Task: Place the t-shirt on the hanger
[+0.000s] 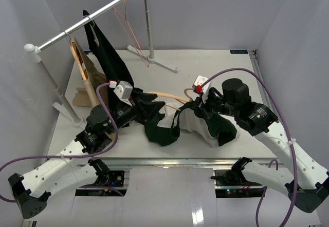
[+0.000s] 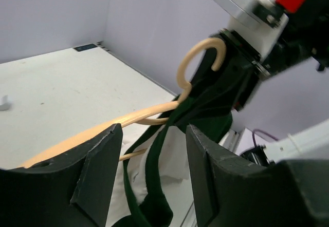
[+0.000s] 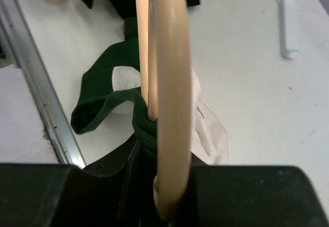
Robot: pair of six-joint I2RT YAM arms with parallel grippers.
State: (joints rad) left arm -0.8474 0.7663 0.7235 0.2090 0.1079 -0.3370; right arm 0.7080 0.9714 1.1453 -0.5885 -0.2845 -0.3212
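Observation:
The light wooden hanger (image 1: 167, 94) is held level above the table between my two grippers. My right gripper (image 1: 198, 103) is shut on its cream hook (image 3: 172, 83), with the t-shirt's dark green ribbed collar (image 3: 146, 127) bunched against the hook at the jaws. The t-shirt (image 1: 164, 129), dark green with a cream-white panel (image 1: 198, 124), hangs crumpled from the hanger onto the table. My left gripper (image 2: 154, 134) is open, its fingers (image 2: 97, 170) short of the hanging cloth (image 2: 154, 196) next to one hanger arm (image 2: 77, 137). In the top view it (image 1: 145, 106) sits at the hanger's left end.
A clothes rack rail (image 1: 87, 24) stands at the back left, carrying a black garment (image 1: 105, 47), a tan garment (image 1: 90, 75) and a pink wire hanger (image 1: 131, 29). Its feet (image 1: 164, 62) (image 1: 67, 109) rest on the table. A metal rail (image 1: 169, 161) lines the near edge.

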